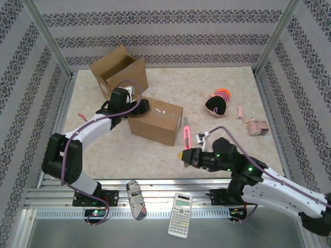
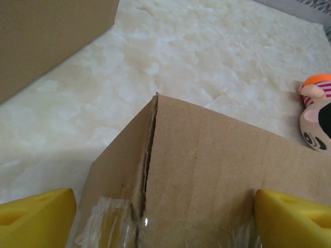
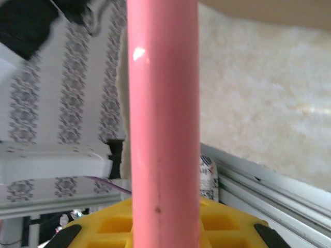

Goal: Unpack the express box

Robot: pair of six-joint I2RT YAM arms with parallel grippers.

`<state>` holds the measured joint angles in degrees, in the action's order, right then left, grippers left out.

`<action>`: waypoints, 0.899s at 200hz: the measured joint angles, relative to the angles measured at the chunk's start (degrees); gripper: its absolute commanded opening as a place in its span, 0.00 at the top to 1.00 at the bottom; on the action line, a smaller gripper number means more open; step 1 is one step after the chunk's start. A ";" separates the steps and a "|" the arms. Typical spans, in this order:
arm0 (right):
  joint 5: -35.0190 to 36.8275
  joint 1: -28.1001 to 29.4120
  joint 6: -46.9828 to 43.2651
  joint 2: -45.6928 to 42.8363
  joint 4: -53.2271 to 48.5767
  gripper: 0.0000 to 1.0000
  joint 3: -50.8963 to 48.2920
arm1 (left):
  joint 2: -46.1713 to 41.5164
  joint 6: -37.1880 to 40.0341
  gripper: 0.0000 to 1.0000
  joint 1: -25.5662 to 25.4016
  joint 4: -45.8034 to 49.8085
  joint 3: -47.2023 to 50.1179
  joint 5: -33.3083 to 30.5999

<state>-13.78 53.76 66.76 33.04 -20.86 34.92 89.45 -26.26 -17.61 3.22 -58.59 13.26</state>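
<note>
Currently, the express box (image 1: 155, 121) lies sealed on the counter (image 1: 220, 130), just toward 9 o'clock from centre.

Hidden or unclear items:
- In the left wrist view, the near end of the express box is cut off by the frame edge.
- Clear tape (image 2: 106, 225) over the seam is only partly visible.
- The plush toy (image 2: 316, 118) at 3 o'clock is cropped.
- In the right wrist view, the pink tool (image 3: 163, 119) is blurred and runs out of frame at 12 o'clock. It is a utility knife.

Arm and hand pose:
- The left arm reaches from its base at 7 o'clock toward centre. The left hand (image 1: 138, 107) sits at the 9 o'clock end of the express box.
- Its yellow fingers (image 2: 36, 217) stand wide apart with the box top between them. Contact cannot be determined.
- The right arm is folded low at 5 o'clock. The right hand (image 1: 185, 155) is clamped on the pink tool.
- The tool points to 12 o'clock. Its tip is near the box's 4 o'clock corner but apart from it.

Other items:
- An open box (image 1: 118, 72) stands at 11 o'clock.
- A calculator (image 1: 181, 207) lies at 6 o'clock, on the rail.
</note>
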 measured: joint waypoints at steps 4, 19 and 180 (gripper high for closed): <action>-1.07 -1.79 -0.76 -0.61 -0.90 1.00 0.79 | 0.09 0.02 0.10 -0.02 1.03 -0.61 -0.07; -4.92 -8.24 -4.00 -0.85 -3.28 1.00 3.26 | 0.09 0.33 0.07 -0.09 6.62 -4.07 -0.68; -45.42 -28.96 -28.17 24.35 6.51 1.00 22.25 | -16.90 -1.11 0.00 -11.93 5.95 -9.03 32.37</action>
<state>-59.20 24.80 38.59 57.39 -14.35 57.17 72.55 -27.38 -29.54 9.17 -67.61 45.63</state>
